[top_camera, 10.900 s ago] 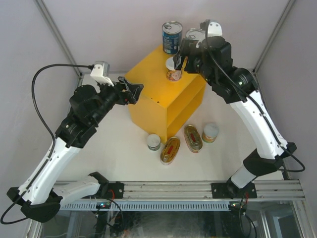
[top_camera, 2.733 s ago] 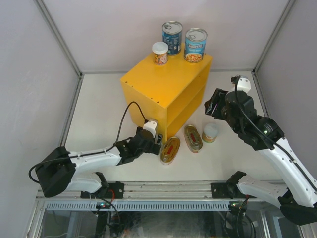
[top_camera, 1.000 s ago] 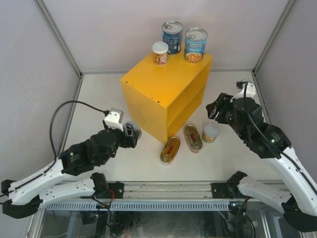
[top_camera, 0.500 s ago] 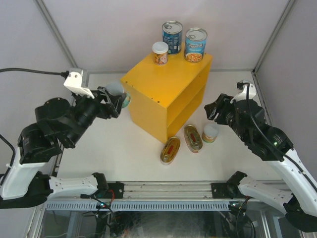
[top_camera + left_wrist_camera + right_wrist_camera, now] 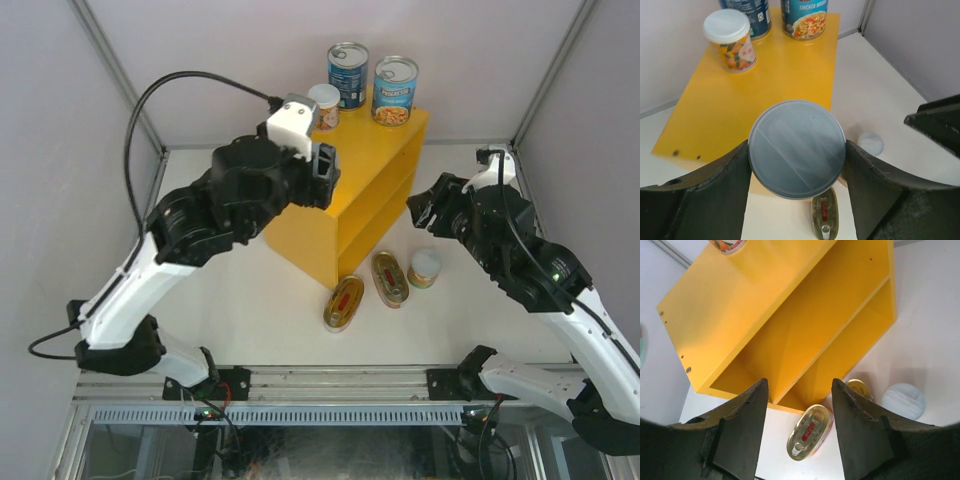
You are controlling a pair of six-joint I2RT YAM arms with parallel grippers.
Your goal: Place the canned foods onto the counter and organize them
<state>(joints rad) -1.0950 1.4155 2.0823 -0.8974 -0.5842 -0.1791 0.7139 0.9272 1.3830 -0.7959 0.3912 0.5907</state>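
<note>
my left pincer (image 5: pixel 796 156) is closed around a small round can (image 5: pixel 797 142), its pale grey lid facing my wrist camera. i hold it in the air over the near end of the yellow counter (image 5: pixel 715 115), not yet set down. at the far end of the counter's top, three cans already stand upright: a tall blue can (image 5: pixel 347 75), a chicken noodle soup can (image 5: pixel 395 90) just beside it, and a short fruit can (image 5: pixel 323 105) with a white lid next to the pair. my right pincer (image 5: pixel 799 405) hangs with its jaws apart and nothing between them, facing the counter's open side and inner shelf (image 5: pixel 840 320), where i see no can. down on the white surface (image 5: pixel 250 300) by the counter's near corner, three things wait: a flat oval tin (image 5: pixel 343 303), a second oval tin (image 5: pixel 389 279) beside it, and another short round can (image 5: pixel 425 268) just past those. so i judge the job roughly half done, with three cans placed, one in hand above the top, and three left to lift. i also expect some tidying into rows once everything is up there.
</note>
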